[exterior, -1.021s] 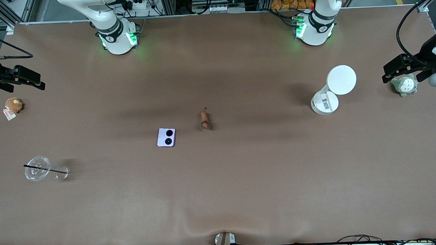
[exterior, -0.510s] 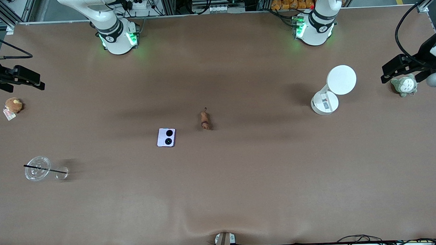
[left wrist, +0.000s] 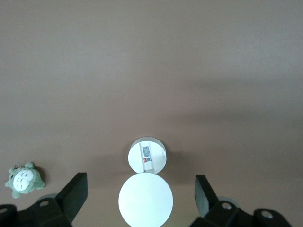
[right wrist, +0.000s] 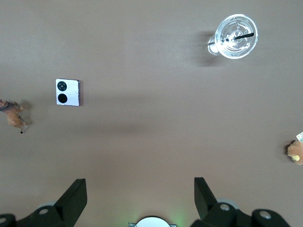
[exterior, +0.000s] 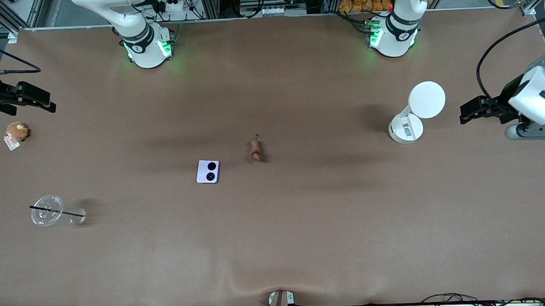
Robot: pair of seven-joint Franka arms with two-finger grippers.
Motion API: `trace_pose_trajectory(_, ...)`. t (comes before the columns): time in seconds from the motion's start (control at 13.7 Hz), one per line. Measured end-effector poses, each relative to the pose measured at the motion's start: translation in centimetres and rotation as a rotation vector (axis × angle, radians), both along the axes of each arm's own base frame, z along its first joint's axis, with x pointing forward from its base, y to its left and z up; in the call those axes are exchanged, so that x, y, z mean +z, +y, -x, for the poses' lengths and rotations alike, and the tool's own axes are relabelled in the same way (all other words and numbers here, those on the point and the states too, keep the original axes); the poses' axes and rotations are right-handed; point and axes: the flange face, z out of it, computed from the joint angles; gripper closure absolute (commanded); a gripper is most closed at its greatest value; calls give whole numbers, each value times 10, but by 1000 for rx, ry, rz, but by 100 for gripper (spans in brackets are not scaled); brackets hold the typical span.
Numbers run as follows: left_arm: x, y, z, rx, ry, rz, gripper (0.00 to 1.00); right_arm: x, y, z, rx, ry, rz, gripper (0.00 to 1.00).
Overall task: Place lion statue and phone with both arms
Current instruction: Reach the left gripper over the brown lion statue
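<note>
Lying flat, pale lavender phone (exterior: 208, 171), reddish-brown lion statue (exterior: 255, 149) beside it, both pincers apart

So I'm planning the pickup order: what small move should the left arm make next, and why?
Probably swing the left gripper, open and up over the left arm's end of the table, toward the lion statue. The statue lies untouched mid-table beside the phone, and the right gripper hangs open over its own end.

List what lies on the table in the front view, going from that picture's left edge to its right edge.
Brown plush → clear cup with a black straw → phone → lion statue → white round-topped stand. The right gripper hangs above the plush end, the left gripper past the stand.
</note>
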Motion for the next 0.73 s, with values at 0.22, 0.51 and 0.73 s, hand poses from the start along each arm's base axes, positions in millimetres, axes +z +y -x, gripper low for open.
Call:
trace_pose_trajectory(0.22,-43,-32,-17,-50,43,-3,0,0,0,0,0,0,0,0)
trace_pose_trajectory(0.51,-56,-75,-17,-119,56,-6,0,0,0,0,0,-1,0,0)
trace_pose_trajectory(0.73,-62,-116,-12,-178,41,-3,0,0,0,0,0,0,0,0)
